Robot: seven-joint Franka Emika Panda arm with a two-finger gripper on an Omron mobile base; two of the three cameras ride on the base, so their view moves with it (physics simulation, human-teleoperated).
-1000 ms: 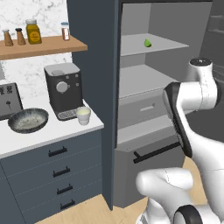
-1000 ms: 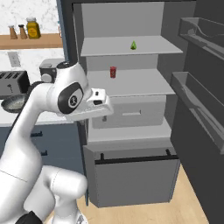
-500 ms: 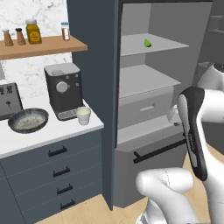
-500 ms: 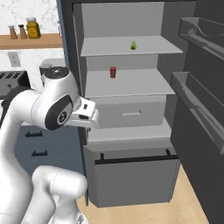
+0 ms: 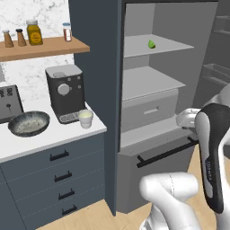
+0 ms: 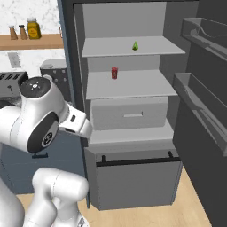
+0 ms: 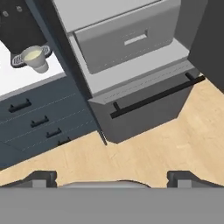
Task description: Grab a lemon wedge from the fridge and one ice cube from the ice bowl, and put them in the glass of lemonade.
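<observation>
While the hand (image 7: 112, 177) spreads wide over floor, right base view alone shows a red can (image 6: 115, 73).

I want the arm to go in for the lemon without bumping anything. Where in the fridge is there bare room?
The top shelf is bare left of the lemon wedge. The second shelf is bare right of the red can. The ledge above the bottom drawer handle is bare too. The door bins crowd the right side.
</observation>
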